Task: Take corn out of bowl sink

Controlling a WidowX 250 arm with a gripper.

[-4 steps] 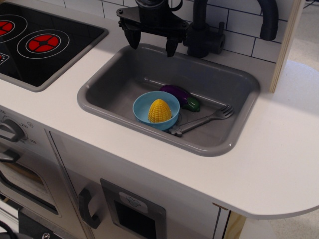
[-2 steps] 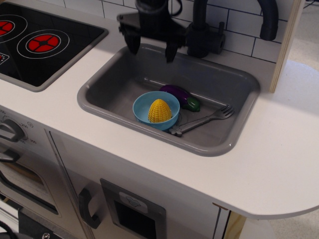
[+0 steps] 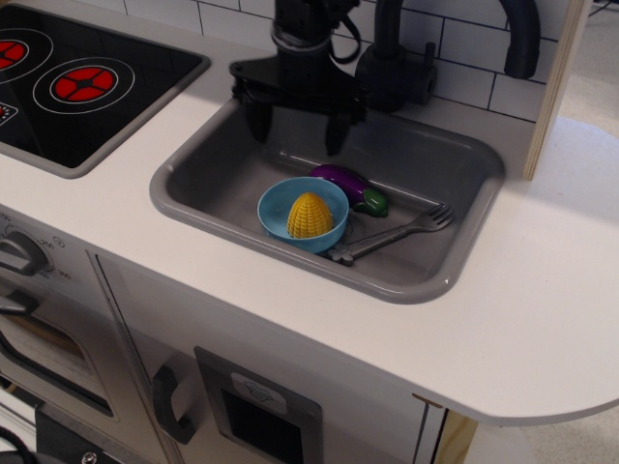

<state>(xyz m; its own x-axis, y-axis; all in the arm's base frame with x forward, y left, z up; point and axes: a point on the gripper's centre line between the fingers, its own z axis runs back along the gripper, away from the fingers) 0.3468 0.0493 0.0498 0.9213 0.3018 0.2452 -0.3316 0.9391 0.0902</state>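
The yellow ridged corn (image 3: 309, 216) stands tip-up inside the light blue bowl (image 3: 278, 204). The bowl sits near the front of the grey sink (image 3: 426, 288). My black gripper (image 3: 296, 137) hangs over the back part of the sink, above and behind the bowl. Its two fingers are spread wide apart and hold nothing. It is well clear of the corn.
A purple eggplant (image 3: 340, 180) with a green cap lies just behind the bowl. A grey fork (image 3: 392, 234) lies to the bowl's right. The black faucet (image 3: 392, 58) stands behind the sink. The black stovetop (image 3: 77, 87) with red rings is at the left.
My gripper has come down and slightly forward over the sink, closer to the bowl. Its fingers stay open. The corn, bowl, eggplant and fork have not moved.
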